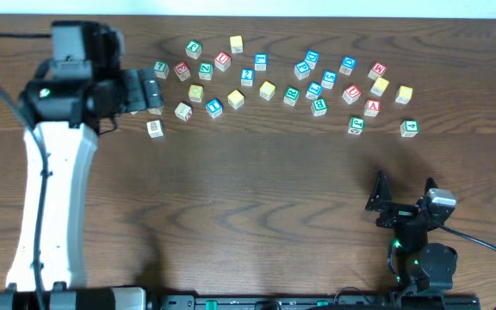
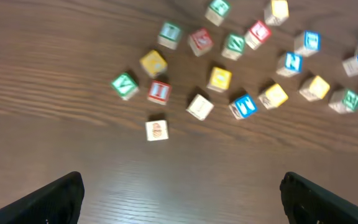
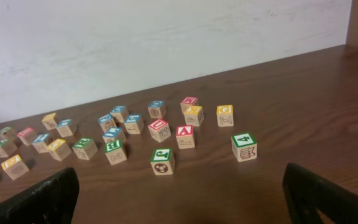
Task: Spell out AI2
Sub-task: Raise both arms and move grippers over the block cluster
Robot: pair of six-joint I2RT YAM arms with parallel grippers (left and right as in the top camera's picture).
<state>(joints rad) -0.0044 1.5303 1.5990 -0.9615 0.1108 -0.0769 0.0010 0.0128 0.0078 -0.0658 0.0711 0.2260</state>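
Left gripper [image 2: 180, 183], jaws spread wide and empty, is poised near the red I cube [image 2: 159, 91], while the right gripper [image 1: 404, 185] is held equally spread near the table [image 1: 257, 215] front; the blue 2 [image 1: 246, 77] and red A [image 1: 371, 107] are seen scattered apart, no letter yet placed.
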